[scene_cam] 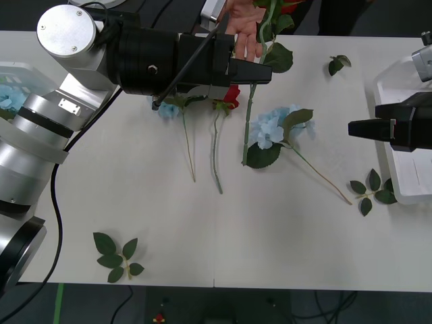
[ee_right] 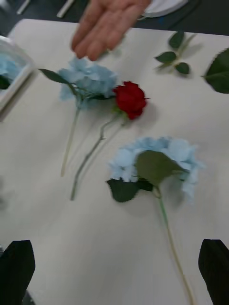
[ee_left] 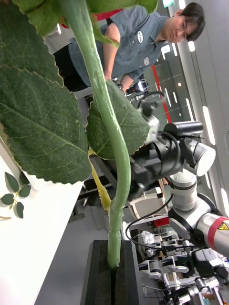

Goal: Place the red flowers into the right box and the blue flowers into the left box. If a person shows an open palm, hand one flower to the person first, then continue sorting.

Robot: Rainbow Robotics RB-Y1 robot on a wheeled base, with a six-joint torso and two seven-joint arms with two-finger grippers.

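One red flower (scene_cam: 251,101) hangs clamped by its stem in the left gripper (scene_cam: 260,71) at about twelve o'clock on the table (scene_cam: 202,236), just above a person's open palm (scene_cam: 244,27); the handover looks unfinished. Another red flower (scene_cam: 231,96) and two blue flowers (scene_cam: 270,128) lie unsorted mid-table. At three o'clock, the right gripper (scene_cam: 354,128) waits with fingers spread over the right box (scene_cam: 412,189).

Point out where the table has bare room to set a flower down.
Bare: the near middle of the table, between the two leaf sprigs. Crowded: the far middle, with blue flowers, a red rose, the left gripper and a person's hand.
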